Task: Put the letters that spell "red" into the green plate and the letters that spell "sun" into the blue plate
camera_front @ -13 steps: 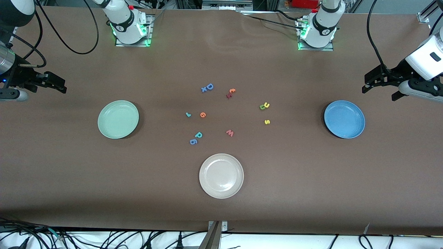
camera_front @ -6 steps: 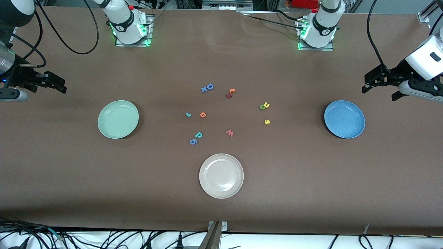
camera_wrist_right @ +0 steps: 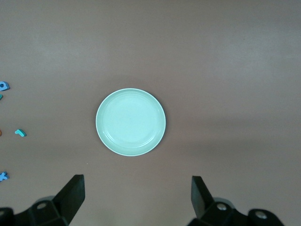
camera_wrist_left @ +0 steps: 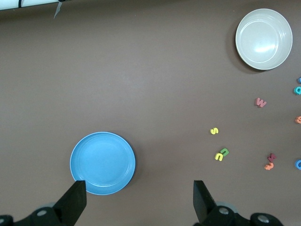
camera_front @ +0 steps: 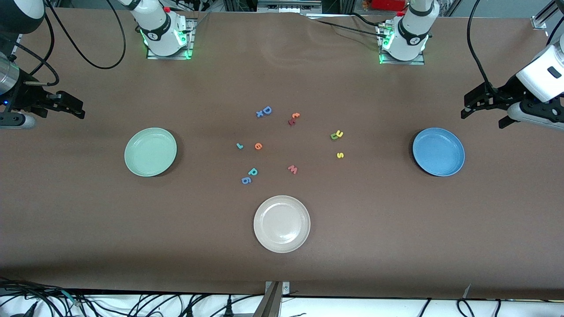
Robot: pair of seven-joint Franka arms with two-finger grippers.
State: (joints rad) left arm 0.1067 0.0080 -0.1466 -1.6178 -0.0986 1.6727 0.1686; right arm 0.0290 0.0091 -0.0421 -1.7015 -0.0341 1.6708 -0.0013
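Note:
The green plate [camera_front: 150, 152] [camera_wrist_right: 130, 122] lies toward the right arm's end and the blue plate [camera_front: 438, 151] [camera_wrist_left: 102, 163] toward the left arm's end; neither holds anything. Between them on the table lie a teal r [camera_front: 239, 145], an orange e [camera_front: 258, 146] and a teal d [camera_front: 253, 171]. Closer to the blue plate are a yellow u [camera_front: 339, 133], a dark green n [camera_front: 334, 136] and a yellow s [camera_front: 339, 155]. My left gripper [camera_front: 483, 119] [camera_wrist_left: 139, 197] hangs open beside the blue plate. My right gripper [camera_front: 70, 108] [camera_wrist_right: 136, 193] hangs open beside the green plate.
A cream-white plate [camera_front: 281, 223] sits nearer the front camera than the letters. Among the letters lie a blue D [camera_front: 266, 110], a blue 6 [camera_front: 246, 180], a pink w [camera_front: 293, 169] and an orange-and-red pair [camera_front: 293, 118]. Both arm bases stand at the table's back edge.

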